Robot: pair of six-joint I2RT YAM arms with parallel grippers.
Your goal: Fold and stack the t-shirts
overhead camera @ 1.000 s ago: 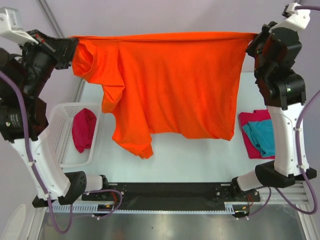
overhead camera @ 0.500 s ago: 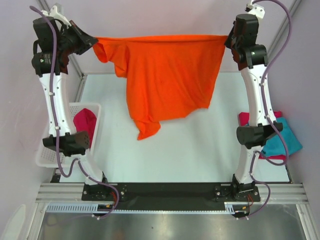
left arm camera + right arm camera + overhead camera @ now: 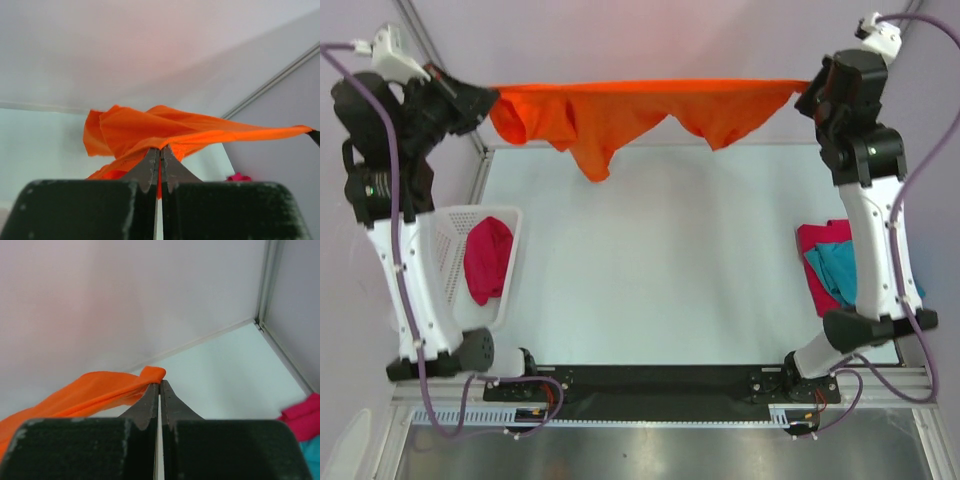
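Observation:
An orange t-shirt (image 3: 620, 112) is stretched taut between both grippers, high over the far edge of the table, its body hanging in short folds. My left gripper (image 3: 492, 97) is shut on its left end; in the left wrist view the orange t-shirt (image 3: 150, 127) bunches at the closed tips of the left gripper (image 3: 160, 148). My right gripper (image 3: 804, 92) is shut on the other end, where the right gripper (image 3: 160, 383) pinches a corner of the orange t-shirt (image 3: 90, 392). A teal t-shirt (image 3: 835, 270) lies on a crimson one (image 3: 818, 240) at the right edge.
A white mesh basket (image 3: 445, 245) at the left holds a crumpled crimson t-shirt (image 3: 487, 259). The pale table (image 3: 650, 260) spreads below the cloth. Purple walls close in behind and at both sides.
Both arms have swung down, carrying the orange shirt from a long hanging drape to a taut line at the far edge. The grips on it have not changed.

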